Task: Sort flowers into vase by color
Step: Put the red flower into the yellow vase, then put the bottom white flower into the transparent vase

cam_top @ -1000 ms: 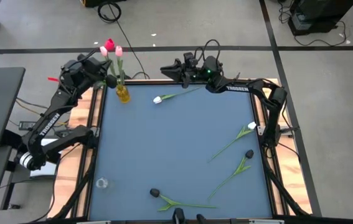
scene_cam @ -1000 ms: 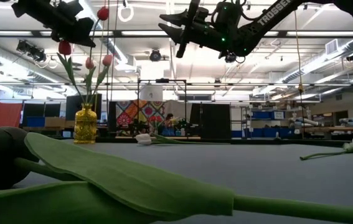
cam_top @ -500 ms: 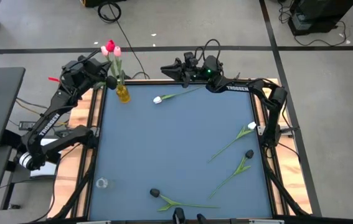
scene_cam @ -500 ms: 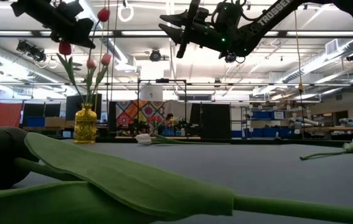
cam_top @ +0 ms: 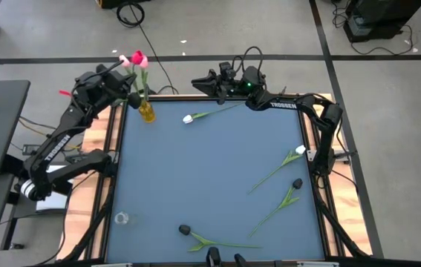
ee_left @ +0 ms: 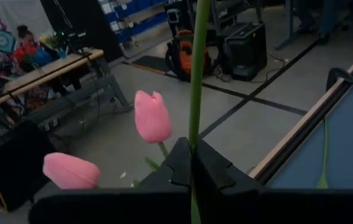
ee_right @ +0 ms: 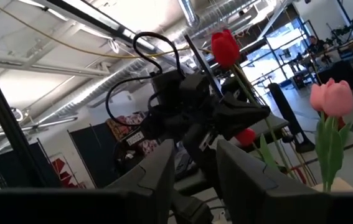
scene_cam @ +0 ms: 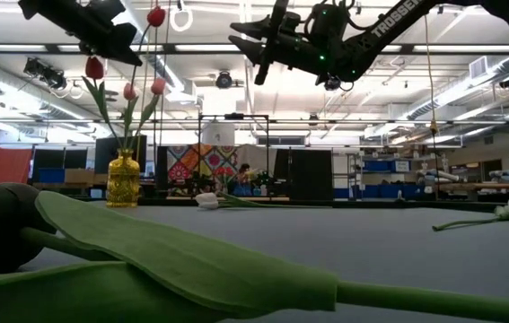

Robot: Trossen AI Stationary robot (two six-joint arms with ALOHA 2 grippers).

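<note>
A yellow vase [cam_top: 146, 112] stands at the table's far left corner with pink tulips [ee_left: 152, 116] and a red one [scene_cam: 94, 68] in it. My left gripper [cam_top: 118, 84] is high above the vase, shut on another red tulip [scene_cam: 155, 15]. My right gripper [cam_top: 197, 81] hangs open above the far edge, touching nothing. Two white tulips [cam_top: 188, 119] [cam_top: 300, 150] and two black tulips [cam_top: 297, 183] [cam_top: 184, 231] lie flat on the blue table. My left gripper pinches the red tulip's stem [ee_left: 195, 118] between its two fingers, well below the head. The fingers lie across the stem, coming roughly level from the table's left. The flower stands nearly upright, head above the gripper, its stem running down toward the vase mouth.
A small clear glass [cam_top: 122, 219] stands near the table's near left corner. A black tulip and its broad leaf [scene_cam: 191, 260] fill the low view's foreground. The middle of the blue table [cam_top: 210, 170] is bare. People sit in the room behind.
My left gripper has moved slightly sideways with the red tulip, and the flower's head has shifted a little toward the table's right, above the pink ones. My right gripper has kept still.
</note>
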